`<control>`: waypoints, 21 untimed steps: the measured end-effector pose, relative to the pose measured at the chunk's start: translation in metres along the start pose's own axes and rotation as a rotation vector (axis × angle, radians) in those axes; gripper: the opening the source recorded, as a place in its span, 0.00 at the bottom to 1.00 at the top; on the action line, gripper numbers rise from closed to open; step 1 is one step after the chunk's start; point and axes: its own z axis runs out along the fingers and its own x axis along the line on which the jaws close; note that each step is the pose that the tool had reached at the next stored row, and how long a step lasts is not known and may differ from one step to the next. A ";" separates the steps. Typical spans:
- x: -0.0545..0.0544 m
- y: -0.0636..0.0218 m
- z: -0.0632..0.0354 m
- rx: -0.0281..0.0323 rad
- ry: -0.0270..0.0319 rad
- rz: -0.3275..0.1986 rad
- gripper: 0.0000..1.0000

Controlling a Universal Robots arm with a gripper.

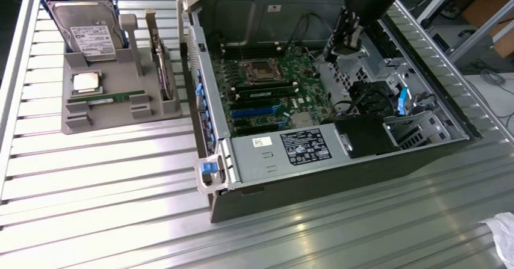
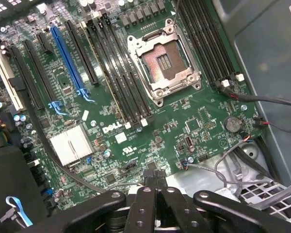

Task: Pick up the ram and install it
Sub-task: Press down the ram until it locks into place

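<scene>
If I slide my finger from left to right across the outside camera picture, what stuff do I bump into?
Hard drive → grey holder → open computer case → motherboard → arm → white cloth.

Bright overhead light throws white glare streaks on the ribbed silver metal table (image 1: 105, 179); the open grey computer case (image 1: 241, 16) interior lies in shadow.

Ribbed metal table (image 1: 105, 179), grey parts holder (image 1: 120, 109) resting near one corner, open computer case (image 1: 265, 166) lying beside it towards the middle — white crumpled cloth (image 1: 502, 236) at another edge.
</scene>
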 end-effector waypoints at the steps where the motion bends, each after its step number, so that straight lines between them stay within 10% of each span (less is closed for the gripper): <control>1: 0.000 0.0000 0.0000 0.0000 -0.0006 0.016 0.11; 21: 0.000 0.0000 0.0002 -0.0003 -0.0067 0.179 0.11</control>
